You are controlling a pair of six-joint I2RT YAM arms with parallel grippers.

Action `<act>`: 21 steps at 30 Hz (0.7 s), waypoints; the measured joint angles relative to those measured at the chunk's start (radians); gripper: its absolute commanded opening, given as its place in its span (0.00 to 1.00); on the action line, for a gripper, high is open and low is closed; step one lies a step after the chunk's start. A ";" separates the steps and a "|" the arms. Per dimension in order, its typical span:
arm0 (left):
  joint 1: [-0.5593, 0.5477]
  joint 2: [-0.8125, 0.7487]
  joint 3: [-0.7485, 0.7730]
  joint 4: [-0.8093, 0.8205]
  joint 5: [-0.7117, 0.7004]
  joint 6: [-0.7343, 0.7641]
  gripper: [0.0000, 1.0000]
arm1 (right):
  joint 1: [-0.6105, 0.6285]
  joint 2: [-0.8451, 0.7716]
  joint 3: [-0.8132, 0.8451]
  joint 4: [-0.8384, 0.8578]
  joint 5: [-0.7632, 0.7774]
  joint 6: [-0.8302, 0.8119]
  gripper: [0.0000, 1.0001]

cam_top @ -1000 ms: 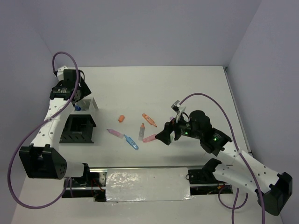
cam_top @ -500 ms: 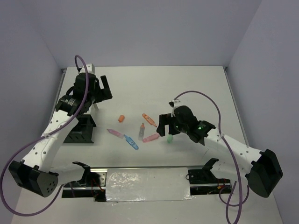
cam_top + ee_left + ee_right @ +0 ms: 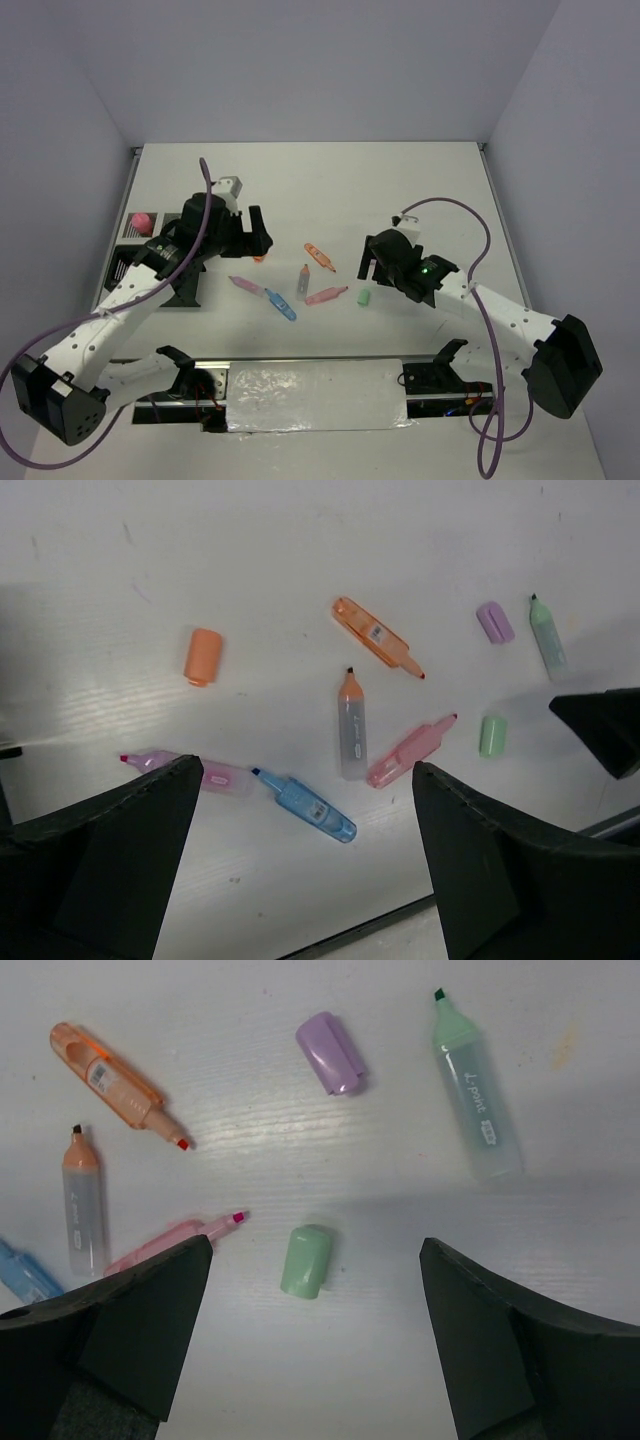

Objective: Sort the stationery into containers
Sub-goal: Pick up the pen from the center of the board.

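With the left tool [image 3: 307,768] and right tool [image 3: 315,1242] both spread wide and empty above the pens [image 3: 350,725] scattered on the bench [image 3: 420,180], the right looked best lowered squarely astride the green cap [image 3: 306,1262] before closing.

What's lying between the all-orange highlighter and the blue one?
A grey-bodied highlighter with an orange tip lies between the all-orange highlighter and the blue highlighter, touching neither. The left wrist view shows it plainly.
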 measured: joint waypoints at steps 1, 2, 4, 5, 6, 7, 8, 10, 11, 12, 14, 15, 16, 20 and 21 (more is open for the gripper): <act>-0.016 0.002 -0.021 0.013 0.010 -0.003 0.99 | -0.004 0.000 -0.002 0.000 0.013 0.005 0.87; -0.032 0.007 -0.035 0.016 0.011 -0.006 0.99 | -0.013 0.001 -0.002 0.000 0.016 0.001 0.86; -0.078 0.030 -0.040 0.014 0.006 -0.018 0.99 | -0.057 0.015 0.000 0.005 0.007 -0.025 0.85; -0.103 0.043 -0.039 0.017 -0.003 -0.022 0.99 | -0.092 0.032 0.005 0.005 0.001 -0.046 0.85; -0.126 0.056 -0.037 0.017 -0.010 -0.025 0.99 | -0.133 0.057 0.013 0.006 -0.008 -0.067 0.85; -0.145 0.063 -0.037 0.016 -0.013 -0.026 0.99 | -0.175 0.092 0.023 0.006 -0.014 -0.093 0.86; -0.158 0.065 -0.037 0.014 -0.014 -0.026 0.99 | -0.212 0.123 0.035 0.005 -0.027 -0.122 0.86; -0.169 0.064 -0.033 0.006 -0.021 -0.025 0.99 | -0.276 0.192 0.066 0.006 -0.049 -0.180 0.86; -0.169 0.064 -0.026 -0.003 -0.029 -0.025 0.99 | -0.306 0.227 0.084 0.006 -0.061 -0.207 0.86; -0.169 0.064 -0.015 -0.018 -0.040 -0.023 0.99 | -0.329 0.260 0.098 0.011 -0.079 -0.234 0.84; -0.169 0.064 0.007 -0.046 -0.060 -0.019 0.99 | -0.363 0.314 0.113 0.019 -0.114 -0.275 0.83; -0.168 0.063 0.017 -0.057 -0.072 -0.016 0.99 | -0.373 0.339 0.117 0.022 -0.129 -0.293 0.79; -0.168 0.061 0.024 -0.069 -0.080 -0.011 0.99 | -0.380 0.365 0.121 0.021 -0.143 -0.310 0.76; -0.169 0.037 0.028 -0.112 -0.099 0.013 0.99 | -0.400 0.473 0.142 0.021 -0.195 -0.352 0.63; -0.169 0.029 0.028 -0.120 -0.101 0.020 0.99 | -0.406 0.490 0.148 0.021 -0.213 -0.355 0.63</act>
